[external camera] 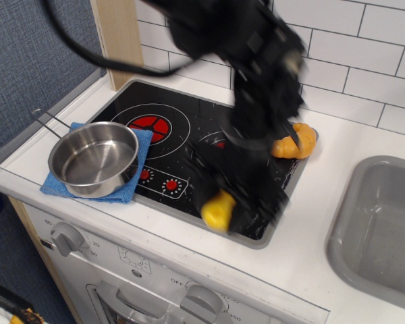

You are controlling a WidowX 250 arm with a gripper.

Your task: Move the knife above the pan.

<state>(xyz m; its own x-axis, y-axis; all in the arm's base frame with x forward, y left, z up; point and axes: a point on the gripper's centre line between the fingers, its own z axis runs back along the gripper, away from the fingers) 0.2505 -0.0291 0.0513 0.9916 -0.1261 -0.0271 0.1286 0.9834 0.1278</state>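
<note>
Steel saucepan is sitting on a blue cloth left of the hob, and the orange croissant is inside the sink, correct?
Not quite. The shiny steel saucepan does sit on the blue cloth left of the black hob, but the orange toy croissant is not in the grey sink. In the observation.image view it lies at the hob's back right corner, on the counter side of the sink.

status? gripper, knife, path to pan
Gripper shut on knife, lifted, motion-blurred. Pan on blue cloth, left. Nothing between them.
</note>
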